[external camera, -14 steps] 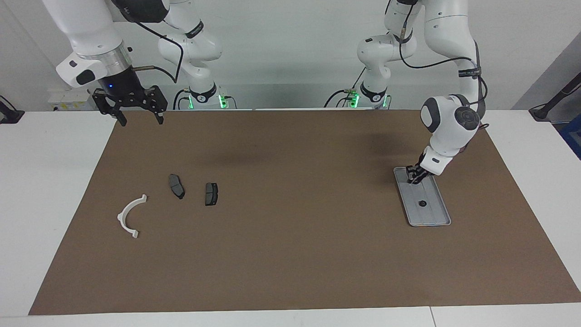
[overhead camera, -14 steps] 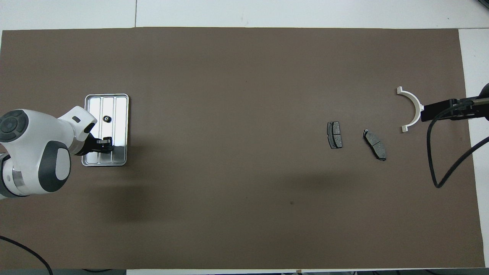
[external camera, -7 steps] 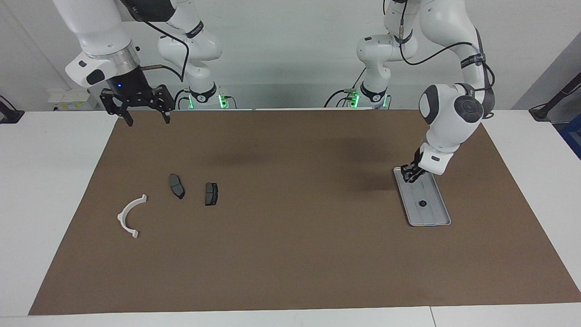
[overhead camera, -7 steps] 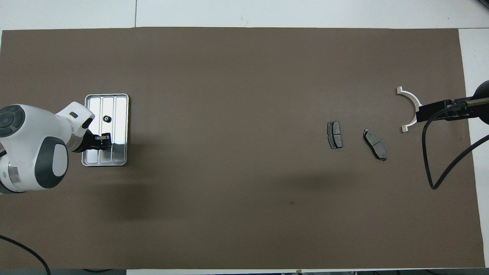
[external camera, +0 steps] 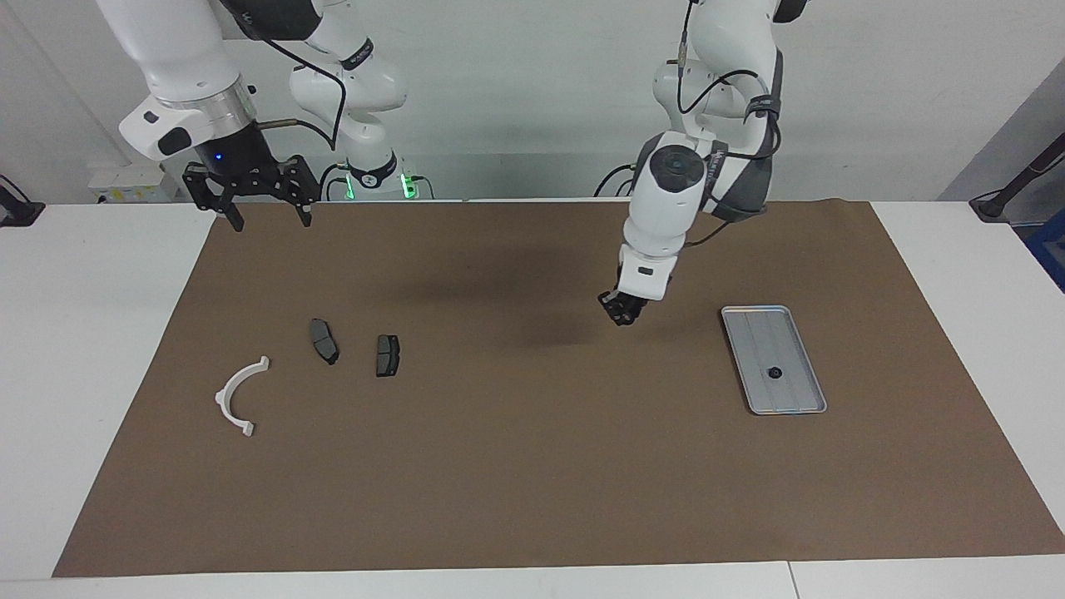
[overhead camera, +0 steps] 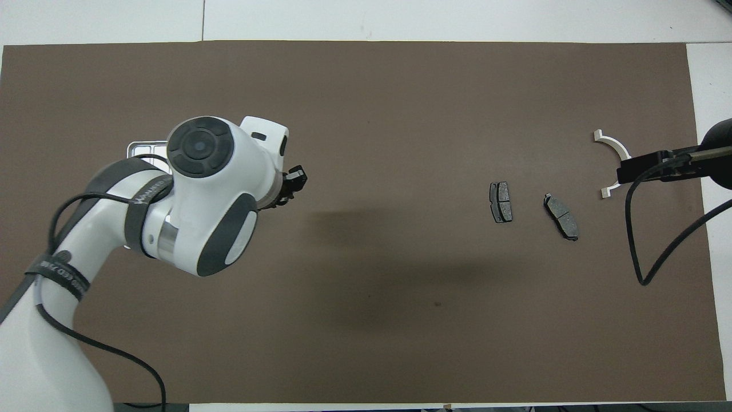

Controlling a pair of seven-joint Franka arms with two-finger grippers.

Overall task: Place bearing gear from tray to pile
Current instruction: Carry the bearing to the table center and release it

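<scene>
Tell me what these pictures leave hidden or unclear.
- Tray: overhead view, mostly covered by the left arm.
- Left gripper: whether it carries anything, both views, too small.
- Gear on the tray: its teeth, facing view, too small.
- White arc: overhead view, partly covered by the right gripper.

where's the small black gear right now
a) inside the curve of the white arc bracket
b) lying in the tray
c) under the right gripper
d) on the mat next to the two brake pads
b) The small black gear lies in the tray, while the left gripper hangs over bare mat beside the tray.
</scene>
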